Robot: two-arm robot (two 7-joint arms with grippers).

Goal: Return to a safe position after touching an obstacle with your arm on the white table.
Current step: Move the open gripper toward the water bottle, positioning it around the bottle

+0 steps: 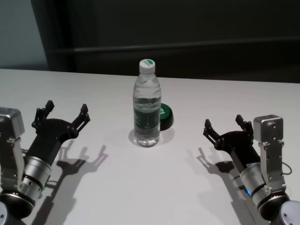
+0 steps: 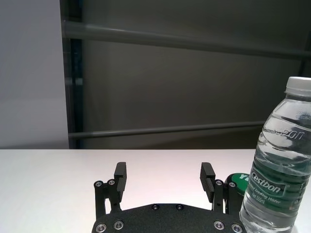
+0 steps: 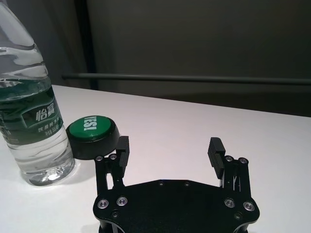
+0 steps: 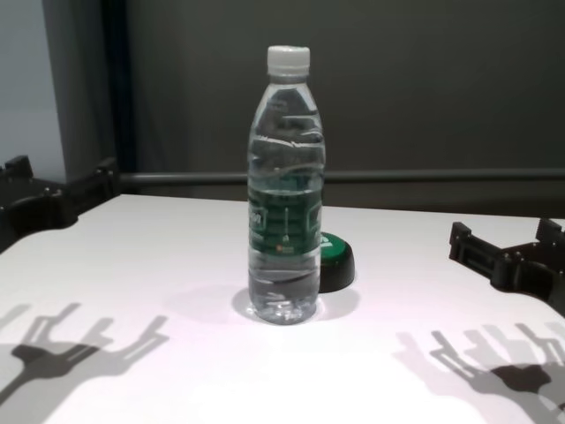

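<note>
The water bottle [image 1: 147,103] stood upright near the middle of the white table [image 1: 140,187], its white cap on and its green label band facing the robot, with a low black puck with a green top [image 1: 165,116] just behind it and to its right, close against its base. The left gripper [image 1: 64,112] hovered over the table well to the bottle's left, its fingers spread apart and holding nothing; the right gripper [image 1: 224,126] hung well to the bottle's right, likewise spread and empty. Neither arm was touching the bottle, and both sat back toward the robot's side of the table, so the pose looked like a retracted, resting one. Whether the touch had been made could not be told from this moment. To do the retreat well, any remaining motion should carry each arm back and outward along its own side, away from the bottle, not across the centre where a forearm or finger could clip it. A tall, narrow bottle only partly filled would likely tip from a light sideways knock, and the puck beside it offered little support. Keeping the grippers lifted off the table surface and moving slowly would leave the bottle standing.
</note>
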